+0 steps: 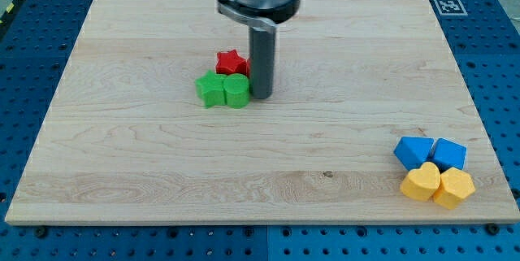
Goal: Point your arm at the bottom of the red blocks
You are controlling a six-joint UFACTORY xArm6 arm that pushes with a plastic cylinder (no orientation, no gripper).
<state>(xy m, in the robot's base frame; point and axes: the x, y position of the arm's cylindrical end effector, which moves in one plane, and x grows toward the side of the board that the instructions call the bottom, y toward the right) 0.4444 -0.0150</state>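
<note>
1. Bright, even overhead light covers the worktop (341, 66).
2. Shadows are soft and short, pooling just beneath the blocks.
3. Focus is sharp throughout, without glare or edge distortion.

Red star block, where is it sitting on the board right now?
The red star block sits left of centre in the upper half of the view, touching the top of the two green blocks, with my tip just to its right.
</note>
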